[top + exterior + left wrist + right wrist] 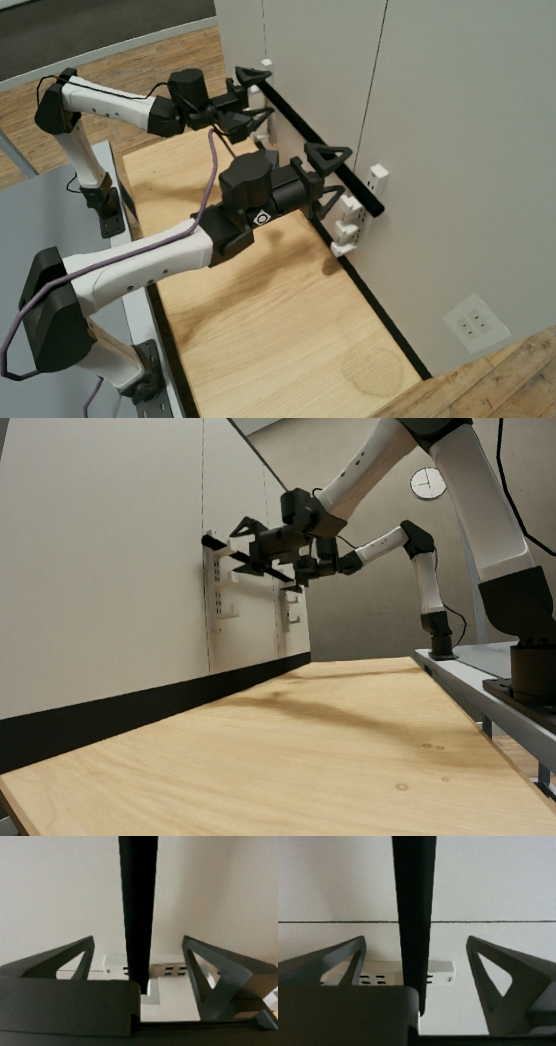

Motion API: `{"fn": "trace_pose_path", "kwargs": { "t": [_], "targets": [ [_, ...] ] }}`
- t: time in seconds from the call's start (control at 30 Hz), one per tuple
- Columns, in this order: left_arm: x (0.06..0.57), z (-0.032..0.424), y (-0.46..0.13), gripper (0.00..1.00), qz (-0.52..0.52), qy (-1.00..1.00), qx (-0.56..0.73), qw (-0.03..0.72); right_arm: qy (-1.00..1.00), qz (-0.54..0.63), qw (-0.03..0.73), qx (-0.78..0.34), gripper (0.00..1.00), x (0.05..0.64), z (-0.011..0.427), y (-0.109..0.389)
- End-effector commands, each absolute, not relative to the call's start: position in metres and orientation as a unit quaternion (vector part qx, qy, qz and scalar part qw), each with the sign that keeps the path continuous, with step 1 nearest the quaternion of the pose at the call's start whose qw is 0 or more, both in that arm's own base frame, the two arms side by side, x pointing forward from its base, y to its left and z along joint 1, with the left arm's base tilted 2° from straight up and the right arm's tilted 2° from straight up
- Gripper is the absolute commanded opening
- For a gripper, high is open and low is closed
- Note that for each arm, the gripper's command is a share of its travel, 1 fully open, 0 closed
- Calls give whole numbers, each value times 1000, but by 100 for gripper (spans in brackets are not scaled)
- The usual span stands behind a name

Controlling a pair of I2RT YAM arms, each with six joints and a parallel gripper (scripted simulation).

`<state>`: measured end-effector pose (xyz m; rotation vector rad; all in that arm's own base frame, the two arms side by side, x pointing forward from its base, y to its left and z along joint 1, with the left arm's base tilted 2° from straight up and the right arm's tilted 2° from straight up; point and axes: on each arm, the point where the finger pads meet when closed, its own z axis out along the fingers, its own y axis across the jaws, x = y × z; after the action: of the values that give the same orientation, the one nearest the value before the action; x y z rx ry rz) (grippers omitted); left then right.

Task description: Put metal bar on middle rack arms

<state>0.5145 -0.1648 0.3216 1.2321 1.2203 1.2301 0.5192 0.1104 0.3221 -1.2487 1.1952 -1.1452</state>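
The black metal bar point(364, 192) point(214, 542) point(138, 892) point(414, 888) lies along the wall at the height of the rack's top arms; the near top arm point(226, 550) is under it. The near middle arm point(346, 231) point(228, 580) and far middle arm point(292, 600) are bare below. My left gripper point(271, 93) point(138, 940) is open by the far part of the bar. My right gripper point(346, 170) point(416, 941) is open by the near part. In each wrist view the bar runs between the spread fingers, touching neither. Contact at the far top arm is hidden.
The wall point(465, 165) point(100, 568) stands right behind the bar and rack. Lower rack arms point(343, 248) point(229, 611) stick out beneath the middle ones. The wooden table point(280, 330) point(250, 758) lies below. A socket plate point(492, 332) is low on the wall.
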Motion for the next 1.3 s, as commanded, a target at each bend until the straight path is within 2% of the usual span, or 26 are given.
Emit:
{"fn": "trace_pose_path", "kwargs": {
  "t": [0.0,0.67,1.17,1.27],
  "targets": [
    [510,327,-162,100,506,498,508,487,498,-476,504,-521,100,522,320,107],
    [511,328,-156,100,506,498,509,487,498,-476,504,-521,100,522,319,107],
    [511,328,-155,67,507,498,507,487,498,-476,503,-522,67,521,318,107],
    [511,328,-155,64,507,498,507,487,498,-476,503,-522,64,521,318,107]
  ]
}}
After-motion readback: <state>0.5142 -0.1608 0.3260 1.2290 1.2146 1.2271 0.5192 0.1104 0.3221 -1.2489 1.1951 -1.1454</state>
